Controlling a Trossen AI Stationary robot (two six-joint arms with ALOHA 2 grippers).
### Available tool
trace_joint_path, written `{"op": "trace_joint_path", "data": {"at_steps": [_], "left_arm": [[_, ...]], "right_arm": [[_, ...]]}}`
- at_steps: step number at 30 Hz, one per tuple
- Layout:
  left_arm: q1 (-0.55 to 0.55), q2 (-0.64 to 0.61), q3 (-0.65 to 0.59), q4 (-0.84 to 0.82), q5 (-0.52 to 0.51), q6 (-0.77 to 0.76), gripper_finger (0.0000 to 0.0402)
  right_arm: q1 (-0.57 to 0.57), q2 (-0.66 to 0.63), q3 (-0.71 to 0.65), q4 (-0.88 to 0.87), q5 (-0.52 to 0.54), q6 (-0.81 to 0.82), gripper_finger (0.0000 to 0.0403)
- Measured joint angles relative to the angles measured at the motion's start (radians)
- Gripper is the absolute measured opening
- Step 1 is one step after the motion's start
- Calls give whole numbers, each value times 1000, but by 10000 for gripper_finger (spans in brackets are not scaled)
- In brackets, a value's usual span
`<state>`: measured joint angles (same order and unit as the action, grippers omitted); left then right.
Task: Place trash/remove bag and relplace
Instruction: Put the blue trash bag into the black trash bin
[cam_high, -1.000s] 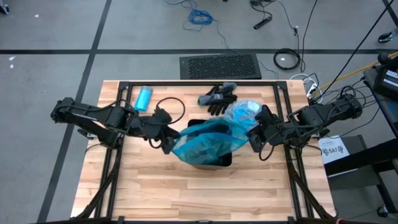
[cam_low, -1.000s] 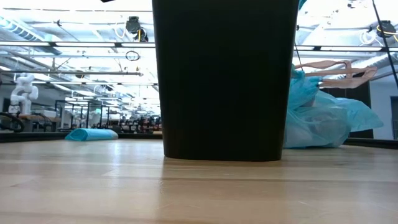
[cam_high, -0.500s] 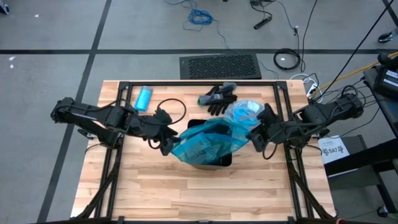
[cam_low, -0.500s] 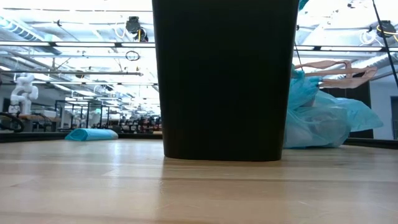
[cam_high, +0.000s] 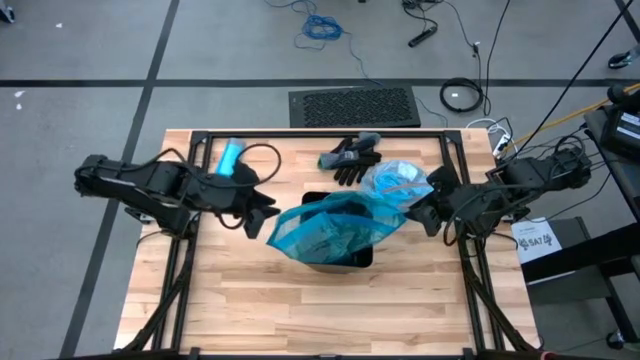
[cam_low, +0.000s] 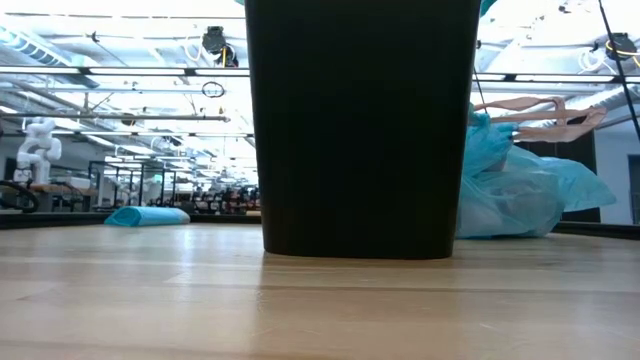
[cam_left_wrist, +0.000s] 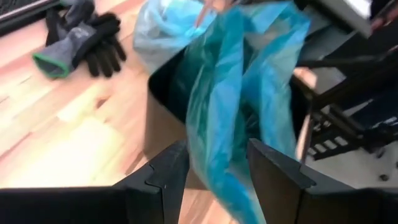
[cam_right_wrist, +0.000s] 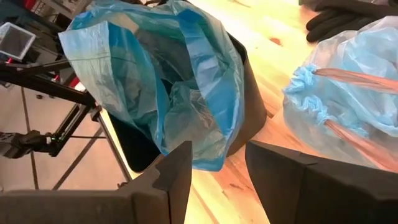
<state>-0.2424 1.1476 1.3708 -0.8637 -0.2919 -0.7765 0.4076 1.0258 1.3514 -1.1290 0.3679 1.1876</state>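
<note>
A black trash bin (cam_high: 335, 245) stands in the middle of the wooden table (cam_high: 300, 310), and a fresh blue bag (cam_high: 335, 228) lies loose over its top, partly hanging into it. The left gripper (cam_high: 262, 205) is just beside the bin on one side and the right gripper (cam_high: 425, 210) on the other; both have their fingers apart and hold nothing. The full, tied pale blue bag (cam_high: 400, 180) lies against the bin's far side, next to the black gloves (cam_high: 352, 158).

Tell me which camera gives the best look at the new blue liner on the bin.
The right wrist view: the blue liner shows its open mouth, draped loosely over the black bin. The high view shows the liner bunched on top; the left wrist view shows one hanging side; the low view shows only the bin's wall.
</note>
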Motion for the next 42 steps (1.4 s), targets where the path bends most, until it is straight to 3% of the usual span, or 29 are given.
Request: {"op": "trace_joint_path", "data": {"at_steps": [4,10,15,19,26,35,42], "left_arm": [[0,-13,0,99,20,31,167],[0,-6,0,278,81,109,167],[0,22,0,278,83,137,164],[4,59,0,281,86,138,133],[19,113,0,286,123,137,12],[27,141,0,311,113,164,4],[27,202,0,273,195,156,3]], "right_arm": [[-2,11,0,73,4,-19,142],[-2,33,0,265,27,-204,129],[-27,81,0,288,54,-288,69],[-59,132,0,335,52,-351,9],[-108,209,0,546,27,-501,4],[-157,290,0,563,0,-522,1],[-159,348,0,509,-34,-490,1]]}}
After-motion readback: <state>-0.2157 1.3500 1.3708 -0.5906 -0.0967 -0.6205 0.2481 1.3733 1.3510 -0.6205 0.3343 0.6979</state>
